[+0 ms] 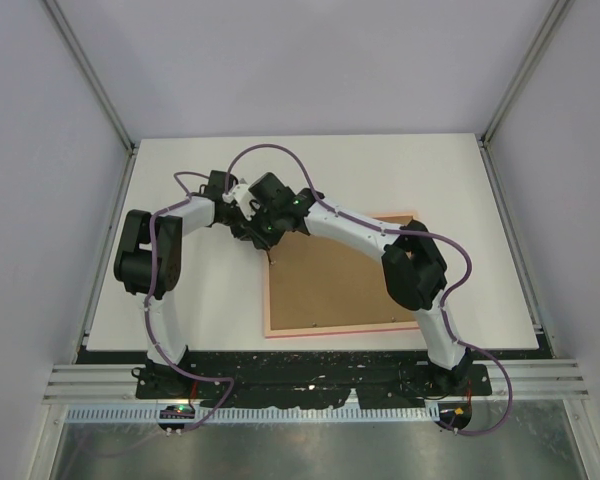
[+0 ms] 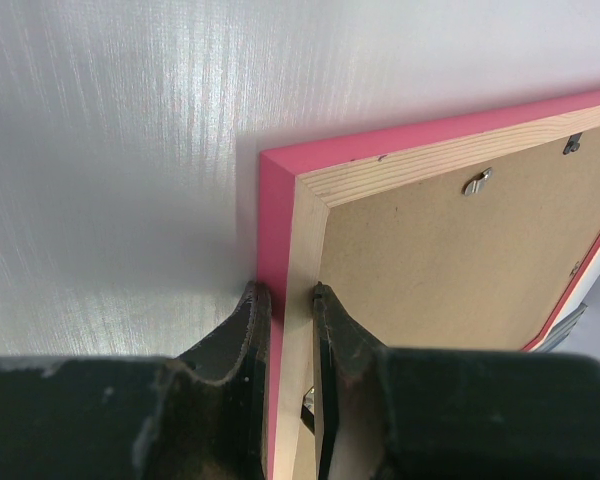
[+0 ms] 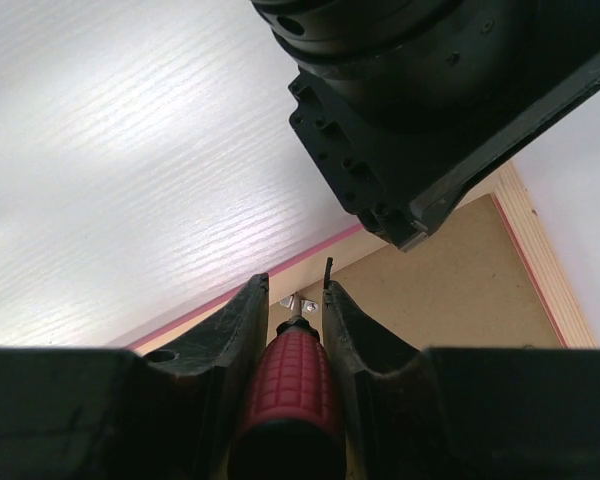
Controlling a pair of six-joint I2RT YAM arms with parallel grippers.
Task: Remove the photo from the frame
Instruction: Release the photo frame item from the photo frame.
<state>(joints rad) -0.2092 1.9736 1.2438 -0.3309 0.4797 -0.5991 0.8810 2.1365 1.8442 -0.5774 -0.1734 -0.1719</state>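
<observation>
Frame [image 1: 330,329] lay face down, about 5 o'clock from the centre of the desk [image 1: 380,170], brown backing board [image 1: 325,285] uppermost. Photo not in sight, presumably under the board.

At the frame's 11 o'clock corner, left claw [image 2: 288,292] was closed narrow, pinching the pink side rail. Right claw [image 3: 295,290] clamped a red-handled tool [image 3: 288,385], tip at a small metal clip [image 3: 288,301].

Risks: tip could skate off the clip and gouge the board. Prying could drag the frame if the pinch slipped. Crowded claws could collide.
</observation>
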